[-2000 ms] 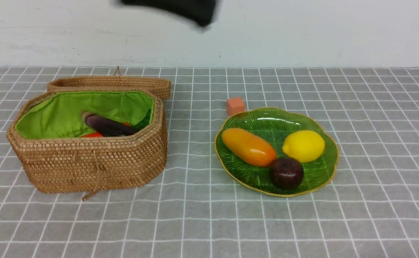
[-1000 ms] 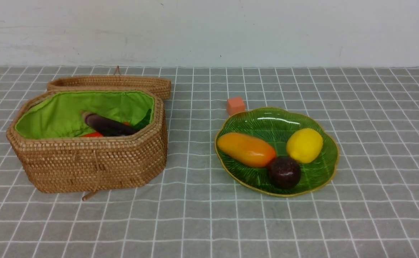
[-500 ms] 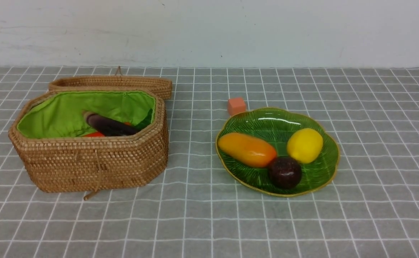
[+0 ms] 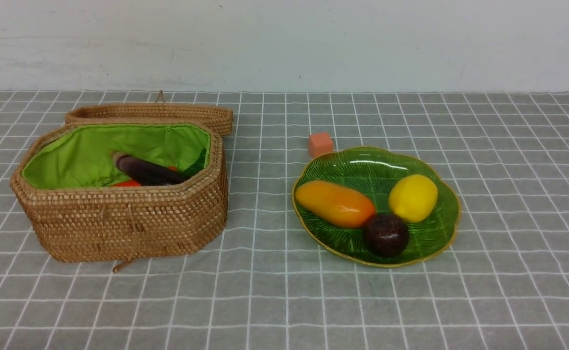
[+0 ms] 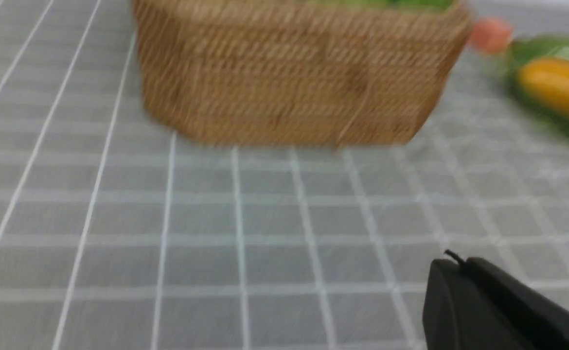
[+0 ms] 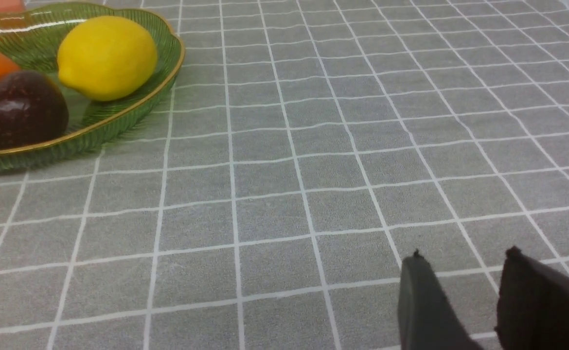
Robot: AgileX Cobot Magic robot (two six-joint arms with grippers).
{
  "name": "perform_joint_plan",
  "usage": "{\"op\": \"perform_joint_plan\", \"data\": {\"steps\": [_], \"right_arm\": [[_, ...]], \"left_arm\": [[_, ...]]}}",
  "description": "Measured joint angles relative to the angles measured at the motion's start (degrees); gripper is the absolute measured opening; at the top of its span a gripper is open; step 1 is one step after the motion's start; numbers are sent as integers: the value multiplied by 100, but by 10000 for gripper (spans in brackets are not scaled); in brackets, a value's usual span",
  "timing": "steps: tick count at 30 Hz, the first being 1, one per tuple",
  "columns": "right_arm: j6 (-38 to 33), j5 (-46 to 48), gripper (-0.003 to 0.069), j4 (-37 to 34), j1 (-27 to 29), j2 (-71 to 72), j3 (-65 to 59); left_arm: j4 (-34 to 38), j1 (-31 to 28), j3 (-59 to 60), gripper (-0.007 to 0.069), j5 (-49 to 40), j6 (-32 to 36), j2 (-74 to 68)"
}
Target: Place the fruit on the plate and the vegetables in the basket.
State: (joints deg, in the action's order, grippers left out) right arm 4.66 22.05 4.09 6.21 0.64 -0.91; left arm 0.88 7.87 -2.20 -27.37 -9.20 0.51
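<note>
Fruit (image 4: 413,198) on plate (image 4: 440,243); grey checked tablecloth (image 4: 284,301), white wall (image 4: 284,43).

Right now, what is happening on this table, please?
Nothing is being handled. The lemon, the mango and the dark round fruit lie on the green plate. The eggplant lies in the open basket. Both hands are empty, away from everything: left hand shut, right hand open.

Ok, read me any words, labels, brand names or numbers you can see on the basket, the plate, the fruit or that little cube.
None: no text, number or sign shows on the basket, plate, fruit or cube.
The left wrist view is blurred, but nothing like a label shows there either.
</note>
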Motion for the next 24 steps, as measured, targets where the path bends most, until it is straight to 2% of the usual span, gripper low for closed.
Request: {"op": "perform_joint_plan", "data": {"steps": [7,24], "right_arm": [[0,0,241,0,0,0,0],[0,0,241,0,0,0,0]], "left_arm": [[-255,-35,345,-8,292,22,0],[-274,-35,356,7,329,22,0]]}}
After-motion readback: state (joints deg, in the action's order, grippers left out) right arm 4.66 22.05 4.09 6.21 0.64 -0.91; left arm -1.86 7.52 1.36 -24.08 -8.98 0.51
